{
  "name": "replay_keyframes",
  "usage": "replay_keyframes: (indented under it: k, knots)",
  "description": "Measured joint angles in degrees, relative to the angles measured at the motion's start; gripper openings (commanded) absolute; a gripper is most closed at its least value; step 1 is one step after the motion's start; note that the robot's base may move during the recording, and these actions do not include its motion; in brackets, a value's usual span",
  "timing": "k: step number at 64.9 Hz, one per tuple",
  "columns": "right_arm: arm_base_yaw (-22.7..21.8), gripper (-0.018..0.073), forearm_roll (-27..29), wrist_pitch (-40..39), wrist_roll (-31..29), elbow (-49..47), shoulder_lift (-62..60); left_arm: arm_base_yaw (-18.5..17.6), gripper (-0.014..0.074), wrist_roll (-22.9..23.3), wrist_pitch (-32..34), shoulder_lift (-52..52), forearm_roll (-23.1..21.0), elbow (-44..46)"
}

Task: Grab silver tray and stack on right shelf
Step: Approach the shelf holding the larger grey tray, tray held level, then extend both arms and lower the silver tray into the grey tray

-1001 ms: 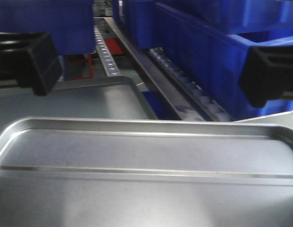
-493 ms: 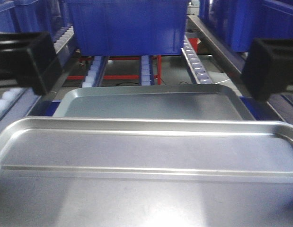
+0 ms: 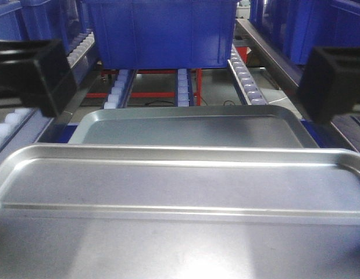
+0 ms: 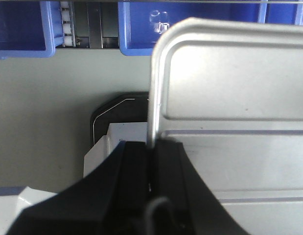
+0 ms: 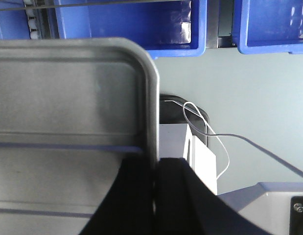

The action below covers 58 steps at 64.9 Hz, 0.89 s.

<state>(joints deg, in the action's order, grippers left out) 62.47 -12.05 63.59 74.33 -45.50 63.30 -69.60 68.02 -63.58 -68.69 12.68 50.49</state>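
Carrying step: you hold the silver tray (image 3: 180, 180) level, left gripper (image 4: 152, 152) and right gripper (image 5: 153, 169) each clamped on an end rim, just before the right shelf (image 3: 243, 78). Next, likely: advance and lower it squarely onto the grey tray (image 3: 191, 129) lying there.

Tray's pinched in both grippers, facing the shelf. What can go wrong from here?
1. The left gripper and right gripper each pinch only the thin side rim of the silver tray; uneven arm motion may twist it or let it slip.
2. A grey tray lies on the shelf just ahead; going forward too low may catch its near rim.
3. A blue bin stands behind that tray; overshooting may bump it.
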Motion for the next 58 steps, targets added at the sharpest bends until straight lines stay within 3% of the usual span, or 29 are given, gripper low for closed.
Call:
replay_keyframes:
  k: [58]
  knots:
    - [0.0,0.0059,0.0,0.0,0.0,0.0,-0.05,0.0,-0.01,0.0,0.04,0.0,1.11,0.1]
